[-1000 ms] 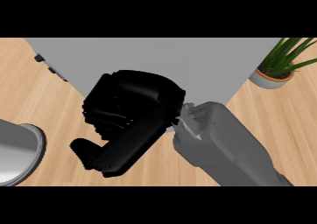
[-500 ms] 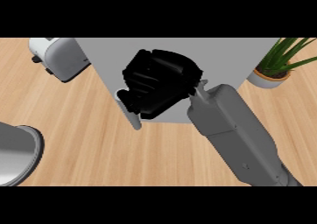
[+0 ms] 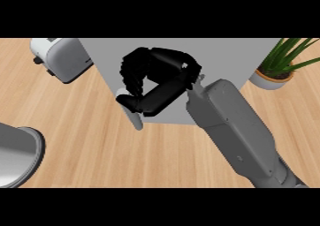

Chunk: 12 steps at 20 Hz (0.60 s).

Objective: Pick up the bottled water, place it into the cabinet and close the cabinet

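Finds the right hand [image 3: 156,84] lifted off the near counter, where it hung a second ago, and set over the grey cabinet [image 3: 228,57]; brings the toaster [image 3: 58,57] into view over that same second. Shows little drift in the last half second, only the fingers curled in toward the thumb, near a pale strip [image 3: 135,118] at the cabinet's near edge. Reads as the closing step rather than the carrying one, though only as a judgement. Nearest, cuts off a round grey metal vessel [image 3: 13,159] at the lower left edge, too partial to name. Follows the grey right forearm [image 3: 234,132] in from the lower right up to the black hand. Shows the fingers [image 3: 131,73] curled inward with nothing visible between them, and the thumb stretched down, touching or just short of the pale strip; cannot tell which. Cannot settle whether that strip is a door seen edge-on or a handle. Shows no bottled water anywhere: possibly already inside the cabinet, possibly hidden under the hand. Hides the cabinet's front and inside entirely, leaving only its flat top. Farther back, places the toaster at the cabinet's left corner and a potted plant [image 3: 280,66] just off its right side, leaves clipped at the top. Shows no left hand.
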### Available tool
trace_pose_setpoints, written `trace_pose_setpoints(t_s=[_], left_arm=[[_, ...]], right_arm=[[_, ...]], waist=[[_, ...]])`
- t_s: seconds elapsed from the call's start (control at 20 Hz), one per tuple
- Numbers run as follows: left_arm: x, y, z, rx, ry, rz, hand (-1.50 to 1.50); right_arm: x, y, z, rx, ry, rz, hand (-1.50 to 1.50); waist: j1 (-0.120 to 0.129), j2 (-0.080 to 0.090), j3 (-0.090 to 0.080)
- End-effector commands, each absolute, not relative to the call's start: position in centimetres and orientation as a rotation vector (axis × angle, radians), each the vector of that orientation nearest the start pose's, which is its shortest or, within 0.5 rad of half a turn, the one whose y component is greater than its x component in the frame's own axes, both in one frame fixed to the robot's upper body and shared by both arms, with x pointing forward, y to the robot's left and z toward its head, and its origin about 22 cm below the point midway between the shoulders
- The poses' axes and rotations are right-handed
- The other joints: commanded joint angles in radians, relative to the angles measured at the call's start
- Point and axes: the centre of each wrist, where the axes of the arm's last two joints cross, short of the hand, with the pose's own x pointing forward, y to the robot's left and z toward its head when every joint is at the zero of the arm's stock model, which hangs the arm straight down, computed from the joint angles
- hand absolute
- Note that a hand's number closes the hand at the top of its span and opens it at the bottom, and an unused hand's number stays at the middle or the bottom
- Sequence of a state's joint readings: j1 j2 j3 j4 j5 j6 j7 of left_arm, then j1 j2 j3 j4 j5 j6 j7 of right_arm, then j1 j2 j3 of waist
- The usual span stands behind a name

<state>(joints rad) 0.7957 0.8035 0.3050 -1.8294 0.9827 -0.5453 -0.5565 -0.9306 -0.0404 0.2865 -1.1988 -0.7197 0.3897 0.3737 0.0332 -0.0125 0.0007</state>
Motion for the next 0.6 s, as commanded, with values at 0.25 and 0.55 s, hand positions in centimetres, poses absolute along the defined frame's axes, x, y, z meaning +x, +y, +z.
trace_pose_setpoints(t_s=[0.25, 0.55], left_arm=[[6.4, 45.0, 9.3, -0.237, -1.874, 0.036, -1.5], [7.4, 44.9, 9.1, -0.259, -1.854, 0.015, -1.5]], right_arm=[[40.1, -7.7, 23.3, 0.807, -1.629, 0.577, -1.5], [39.8, -7.4, 23.9, 0.803, -1.66, 0.562, -1.5]], waist=[[0.008, 0.02, -0.001], [-0.013, 0.025, -0.002]])
